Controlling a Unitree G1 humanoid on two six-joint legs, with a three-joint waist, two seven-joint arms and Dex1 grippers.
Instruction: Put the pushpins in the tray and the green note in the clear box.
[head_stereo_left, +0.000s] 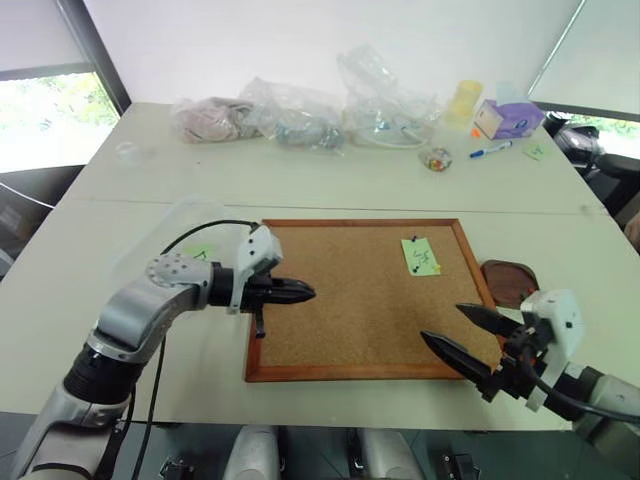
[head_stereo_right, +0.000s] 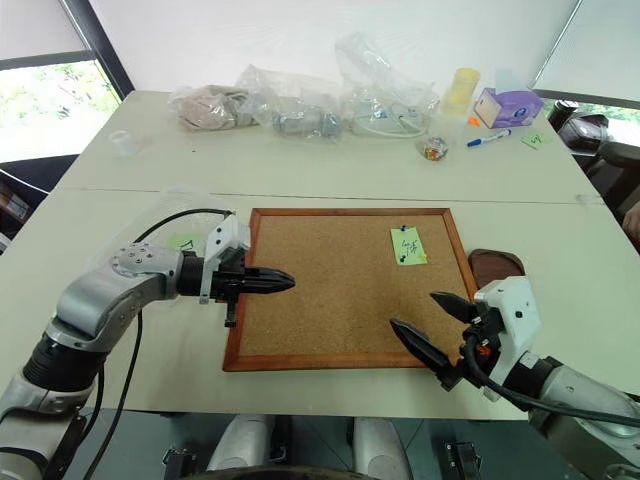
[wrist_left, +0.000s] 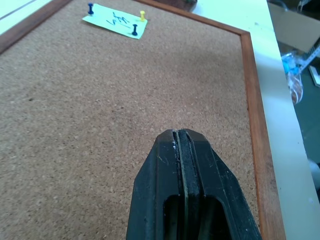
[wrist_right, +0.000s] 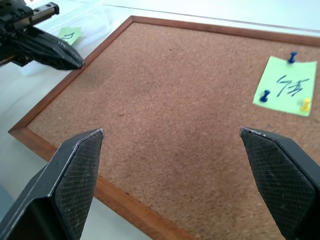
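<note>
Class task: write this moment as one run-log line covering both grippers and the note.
left gripper: shut, empty | right gripper: open, empty | green note: pinned to cork board by three pushpins

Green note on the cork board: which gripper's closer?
Right. The right gripper hangs open over the board's near right corner, just below the green note. The left gripper, shut, sits over the board's left edge, farther away.

table (head_stereo_left: 330, 190) | on it: cork board (head_stereo_left: 340, 320); tray (head_stereo_left: 508, 282); clear box (head_stereo_left: 180, 225); plastic bags (head_stereo_left: 300, 115)
</note>
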